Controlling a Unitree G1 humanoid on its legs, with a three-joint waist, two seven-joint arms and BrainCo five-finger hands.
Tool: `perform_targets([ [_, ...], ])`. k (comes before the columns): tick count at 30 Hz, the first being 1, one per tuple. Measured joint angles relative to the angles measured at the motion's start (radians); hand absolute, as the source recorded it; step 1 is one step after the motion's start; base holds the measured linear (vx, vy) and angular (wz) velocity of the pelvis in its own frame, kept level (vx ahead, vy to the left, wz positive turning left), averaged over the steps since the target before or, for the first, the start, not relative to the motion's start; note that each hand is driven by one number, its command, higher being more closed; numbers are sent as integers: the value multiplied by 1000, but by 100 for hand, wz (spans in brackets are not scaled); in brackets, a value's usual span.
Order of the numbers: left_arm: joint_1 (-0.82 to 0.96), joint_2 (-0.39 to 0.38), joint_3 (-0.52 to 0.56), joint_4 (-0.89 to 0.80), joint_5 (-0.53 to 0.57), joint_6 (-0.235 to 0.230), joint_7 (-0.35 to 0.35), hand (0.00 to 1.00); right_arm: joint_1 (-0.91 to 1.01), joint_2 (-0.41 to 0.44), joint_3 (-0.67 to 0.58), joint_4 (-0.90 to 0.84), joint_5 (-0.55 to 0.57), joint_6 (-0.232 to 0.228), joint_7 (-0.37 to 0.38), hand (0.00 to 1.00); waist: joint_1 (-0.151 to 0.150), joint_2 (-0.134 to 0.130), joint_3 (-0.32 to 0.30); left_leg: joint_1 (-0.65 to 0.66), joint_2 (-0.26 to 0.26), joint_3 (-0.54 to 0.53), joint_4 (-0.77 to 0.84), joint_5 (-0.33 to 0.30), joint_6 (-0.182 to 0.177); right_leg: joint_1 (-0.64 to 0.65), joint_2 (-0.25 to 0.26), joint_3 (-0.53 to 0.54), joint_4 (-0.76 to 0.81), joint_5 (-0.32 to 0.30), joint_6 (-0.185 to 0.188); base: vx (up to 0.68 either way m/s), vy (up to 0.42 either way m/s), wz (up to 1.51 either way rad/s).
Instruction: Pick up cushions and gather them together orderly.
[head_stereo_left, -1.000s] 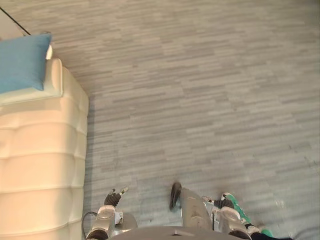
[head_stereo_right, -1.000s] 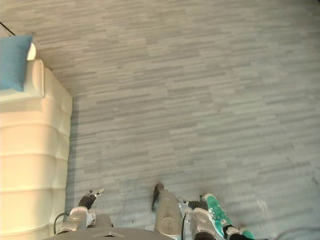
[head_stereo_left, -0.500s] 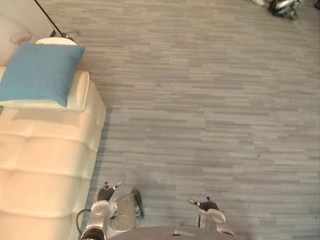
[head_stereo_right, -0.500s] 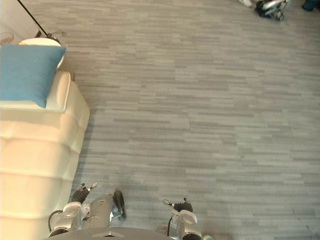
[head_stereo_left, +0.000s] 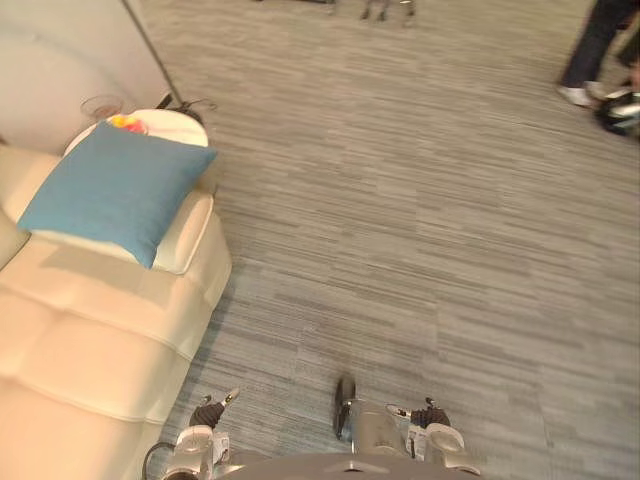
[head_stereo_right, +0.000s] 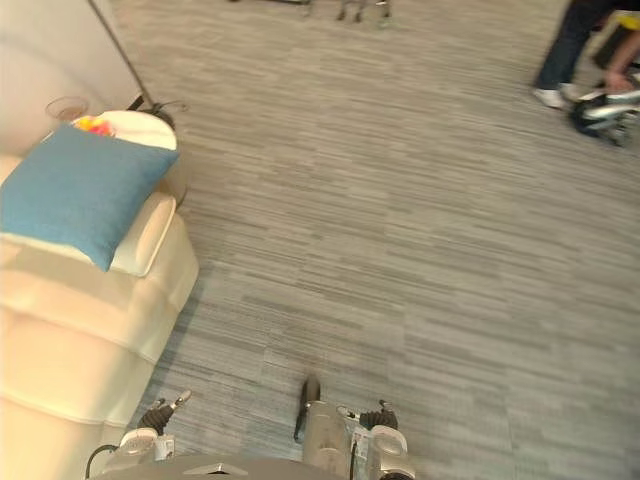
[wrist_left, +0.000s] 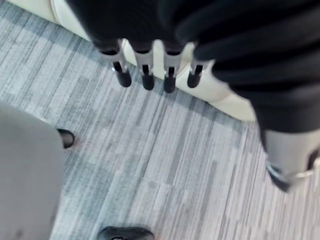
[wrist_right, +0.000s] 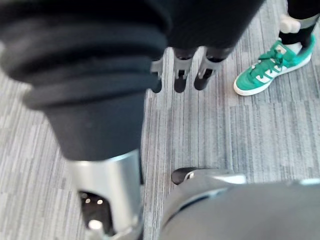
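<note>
Grey plank floor (head_stereo_left: 400, 250), cream sofa (head_stereo_left: 90, 340) at 9 o'clock. Blue cushion (head_stereo_left: 110, 188) on sofa's far end, 11 o'clock from left hand (head_stereo_left: 207, 411), well apart. Right hand (head_stereo_left: 425, 412) farther. Both hands slack, empty.

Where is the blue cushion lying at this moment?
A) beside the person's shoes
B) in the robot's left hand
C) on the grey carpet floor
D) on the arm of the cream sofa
D: the blue cushion rests on the padded arm at the end of the cream sofa, while the left hand hangs open and holds nothing.
</note>
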Motion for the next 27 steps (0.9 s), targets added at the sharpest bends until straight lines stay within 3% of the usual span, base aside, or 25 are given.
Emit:
perform_targets([
  [1, -1, -16, 12, 3, 3, -2, -1, 0, 0, -7, -8, 1, 0, 5, 0, 0, 6, 14, 5, 4, 6, -5, 9, 9, 11, -25, 2, 2, 93, -73, -13, 409, -311, 59],
  [2, -1, -26, 24, 0, 5, -7, 0, 0, 1, -10, -24, -1, 1, 5, 1, 0, 12, 24, 6, 4, 13, -5, 25, 24, -5, -47, -2, -3, 166, -130, -31, 400, -293, 38],
  [4, 4, -43, 51, -2, 5, -7, 1, 0, 4, -19, -30, -2, 1, 5, 0, 0, 10, 47, 2, -7, 33, -31, 84, 32, -17, -35, -6, -38, 224, -197, -49, 365, -233, 44],
  [5, 5, -47, 64, -4, 5, -7, 0, 0, 5, -23, -32, -1, 1, 6, 0, 0, 7, 51, 0, -51, 44, -47, 191, 37, -27, -7, -13, -68, 230, -226, -53, 438, -275, 82],
  [6, 5, -53, 94, -28, 2, -7, -1, 0, 15, -23, -28, -3, 1, 6, 0, 0, 5, 54, 0, -165, 66, -54, 445, 90, -108, 55, -19, -111, 214, -246, -66, 344, -221, 81],
  [7, 7, -55, 101, -34, 1, -7, -1, 0, 18, -25, -25, -3, 1, 5, 0, 0, 7, 56, 1, -206, 80, -49, 535, 120, -127, 77, -17, -126, 204, -253, -74, 412, -232, 76],
  [8, 17, -65, 119, -53, -9, -7, -1, 0, 25, -32, -21, -2, 1, 4, -1, 0, 22, 65, -4, -304, 142, 18, 743, 151, -127, 143, -1, -159, 170, -274, -94, 288, -109, 34],
  [10, 17, -60, 116, -63, -27, -8, -1, 0, 23, -26, -12, -1, 2, 4, 0, 0, 30, 65, -4, -382, 184, 132, 842, 115, -83, 232, 6, -181, 102, -286, -101, 374, -75, 30],
  [12, 17, -60, 113, -64, -40, -13, -1, 0, 23, -20, -13, 5, 2, 5, 0, 0, 37, 63, -4, -422, 184, 216, 809, 80, -70, 295, -1, -199, 41, -263, -84, 317, -16, 22],
  [13, 16, -58, 103, -67, -44, -20, -1, 0, 20, -17, -14, 17, 2, 4, 1, 0, 42, 63, -5, -448, 169, 283, 692, 64, -65, 334, -11, -210, 4, -255, -71, 334, 77, 19],
  [15, 14, -56, 82, -70, -43, -19, -1, 0, 13, -17, -19, 24, 3, 5, 0, 0, 40, 66, -5, -471, 143, 348, 476, 90, -42, 362, -25, -237, -17, -254, -60, 352, 119, 30],
  [16, 12, -55, 70, -68, -46, -20, -4, 0, 15, -19, -28, 26, 3, 6, 0, 0, 43, 71, -8, -479, 104, 388, 265, 240, 26, 386, -27, -257, -20, -274, -18, 290, 119, 40],
  [19, 7, -16, 21, -67, -43, -20, -5, 0, 13, 19, -22, 37, 3, 6, 0, 0, 42, 4, -22, -424, -2, 364, 119, 288, 41, 415, -69, -258, -90, -252, -18, 335, 106, 72],
  [20, 4, 0, 12, -68, -44, -21, -4, 0, 7, 29, -21, 40, 3, 7, 0, 0, 48, -6, -21, -424, -21, 348, 97, 295, 47, 439, -67, -256, -137, -228, -18, 210, 58, 57],
  [24, 8, 13, 8, -60, -43, -20, -4, 0, -9, 43, -16, 49, 1, 6, 2, 0, 55, -11, -17, -355, -52, 331, 70, 286, 56, 509, -82, -243, -143, -175, 14, 196, 24, 28],
  [27, 24, 9, 6, -47, -43, -18, -5, 0, -5, 28, -14, 77, -1, 7, 8, 0, 54, 5, -24, -266, -58, 323, 9, 264, 50, 444, -118, -222, 108, -180, 20, 113, 57, 3],
])
